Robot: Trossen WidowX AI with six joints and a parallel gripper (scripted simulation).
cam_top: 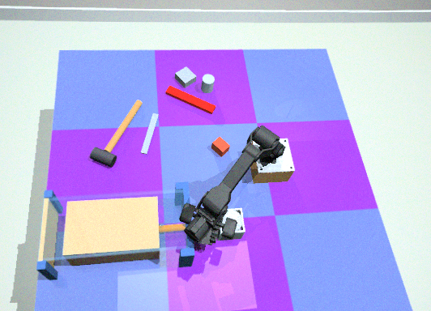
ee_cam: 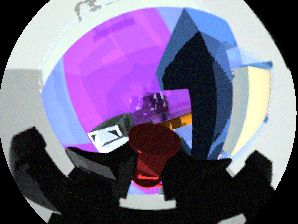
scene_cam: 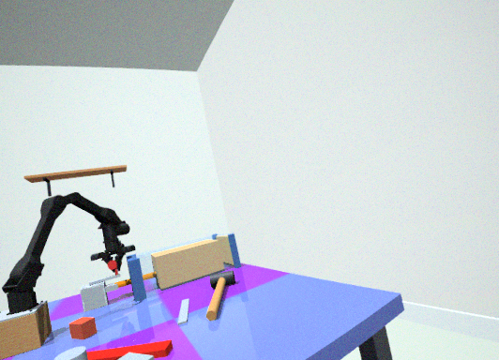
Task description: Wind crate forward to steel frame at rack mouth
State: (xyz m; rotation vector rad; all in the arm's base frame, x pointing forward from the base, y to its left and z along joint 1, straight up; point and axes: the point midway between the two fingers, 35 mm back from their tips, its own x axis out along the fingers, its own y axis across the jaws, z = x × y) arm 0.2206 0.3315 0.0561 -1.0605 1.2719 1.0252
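Note:
My gripper (cam_top: pixel 206 239) (scene_cam: pixel 113 267) (ee_cam: pixel 149 135) is shut on the red knob (scene_cam: pixel 112 264) (ee_cam: pixel 154 140) of the winch handle. The handle's pale crank arm (scene_cam: pixel 104 280) reaches over the winch (cam_top: pixel 239 232) (scene_cam: pixel 94 297) (ee_cam: pixel 107 138); its key is too small to make out. The tan crate (cam_top: pixel 111 226) (scene_cam: pixel 188 262) sits flat in the clear-panelled cubby. An orange strap (cam_top: pixel 172 227) (scene_cam: pixel 149 276) (ee_cam: pixel 181 121) runs from its front towards the winch. A gap shows between crate and the blue mouth posts (cam_top: pixel 186 257) (scene_cam: pixel 136 280).
A mallet (cam_top: pixel 123 126) (scene_cam: pixel 218 299), a pale strip (cam_top: pixel 150 134) (scene_cam: pixel 183 311), a red bar (cam_top: pixel 190 100) (scene_cam: pixel 136 350) and an orange-red block (cam_top: pixel 220 146) (scene_cam: pixel 83 328) lie on the bench. A grey block (cam_top: pixel 185 76) and a grey cylinder (cam_top: pixel 207 83) are farther back.

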